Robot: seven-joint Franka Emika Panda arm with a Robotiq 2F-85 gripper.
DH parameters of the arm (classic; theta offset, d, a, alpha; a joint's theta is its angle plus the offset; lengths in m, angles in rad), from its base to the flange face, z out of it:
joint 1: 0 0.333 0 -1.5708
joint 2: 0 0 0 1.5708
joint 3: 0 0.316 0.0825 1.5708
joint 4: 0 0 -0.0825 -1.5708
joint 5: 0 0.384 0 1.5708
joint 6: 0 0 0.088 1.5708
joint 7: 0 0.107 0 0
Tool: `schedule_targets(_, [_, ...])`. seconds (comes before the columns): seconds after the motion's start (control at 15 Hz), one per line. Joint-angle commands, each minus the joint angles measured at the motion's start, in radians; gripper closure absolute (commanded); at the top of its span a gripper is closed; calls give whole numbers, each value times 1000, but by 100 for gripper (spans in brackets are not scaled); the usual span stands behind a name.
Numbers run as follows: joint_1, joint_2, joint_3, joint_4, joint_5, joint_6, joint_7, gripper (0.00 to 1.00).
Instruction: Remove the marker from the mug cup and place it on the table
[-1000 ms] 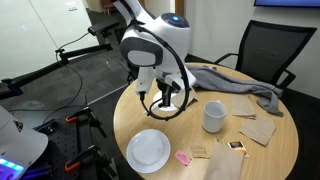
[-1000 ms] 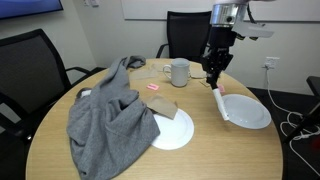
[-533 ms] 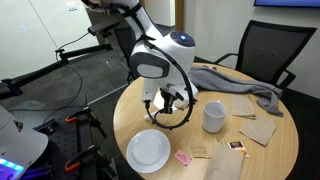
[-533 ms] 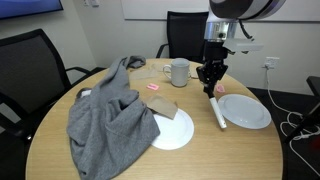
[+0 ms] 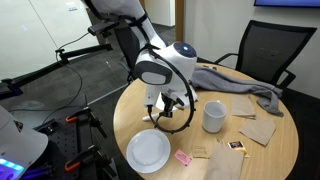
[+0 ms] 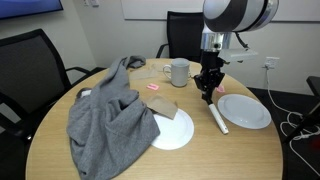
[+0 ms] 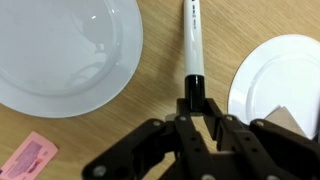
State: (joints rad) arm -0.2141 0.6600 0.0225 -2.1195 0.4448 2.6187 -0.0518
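Round light-wood counter [image 6: 240,150] is below the thin white black-capped marker [image 7: 191,40], held in the air between two flat white plates [image 7: 60,50], well apart from the small grey-white cylindrical mug [image 6: 179,72]. Black end effector [image 7: 196,108] narrowly pinches its black end.

A round wooden table [image 5: 128,118] fills the middle of the room. In an exterior view, a black mesh office chair [image 5: 262,52] stands at two o'clock from it, against a pale wall [image 5: 225,25]. Grey carpet [image 5: 60,92] covers the floor at nine o'clock. In an exterior view, one black chair [image 6: 25,68] sits at ten o'clock of the table [image 6: 50,155] and another [image 6: 185,25] at twelve, before a white wall [image 6: 140,28]. A wall socket [image 6: 268,62] shows at two o'clock. The light is even and soft.
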Motion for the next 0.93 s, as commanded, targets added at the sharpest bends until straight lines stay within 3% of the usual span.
schedule_targets(0.0, [-18, 25, 16, 30, -14, -16, 0, 53])
schedule_targets(0.47, [10, -79, 39, -57, -45, 4, -16, 3])
schedule_targets(0.87, [75, -302, 16, -223, -121, 37, 15, 0])
